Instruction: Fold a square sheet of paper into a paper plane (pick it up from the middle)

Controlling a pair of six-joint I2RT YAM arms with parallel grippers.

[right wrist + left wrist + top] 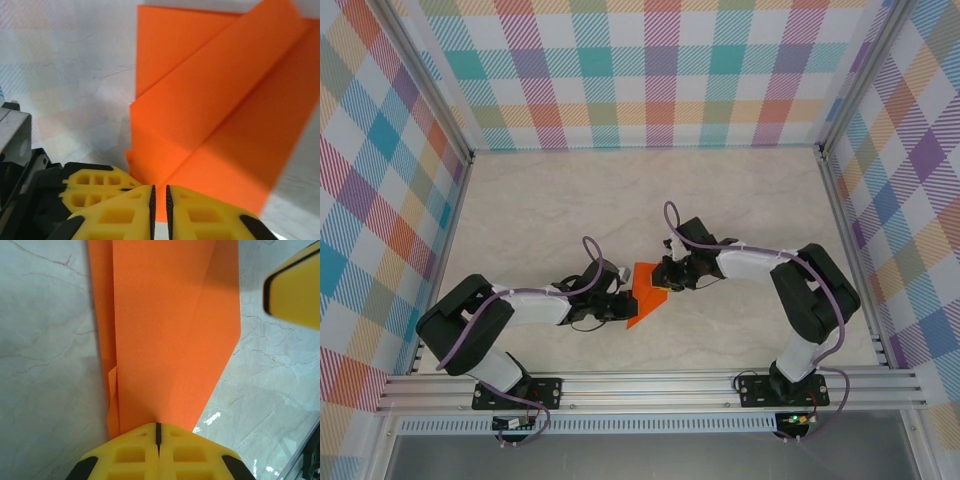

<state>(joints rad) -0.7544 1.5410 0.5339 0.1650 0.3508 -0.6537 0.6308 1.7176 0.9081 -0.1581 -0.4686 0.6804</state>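
Note:
The square sheet of paper [645, 290], bright orange and folded into a narrower creased shape with a slanted edge, sits at the middle of the table between both arms. My left gripper [623, 300] is shut on its near-left end. In the left wrist view the paper [170, 330] comes straight out from between the closed yellow jaws of the left gripper [158, 432]. My right gripper [670, 275] is at the paper's right side. In the right wrist view the right gripper [159, 200] is open by a narrow gap, with the edge of the paper [215, 100] showing in that gap.
The table [540, 210] is pale marble, with plaid walls on three sides and an aluminium rail [650, 385] along the near edge. A yellow finger of the right gripper [295, 285] shows in the left wrist view. The left gripper's fingers [95, 185] sit close beside the right one's.

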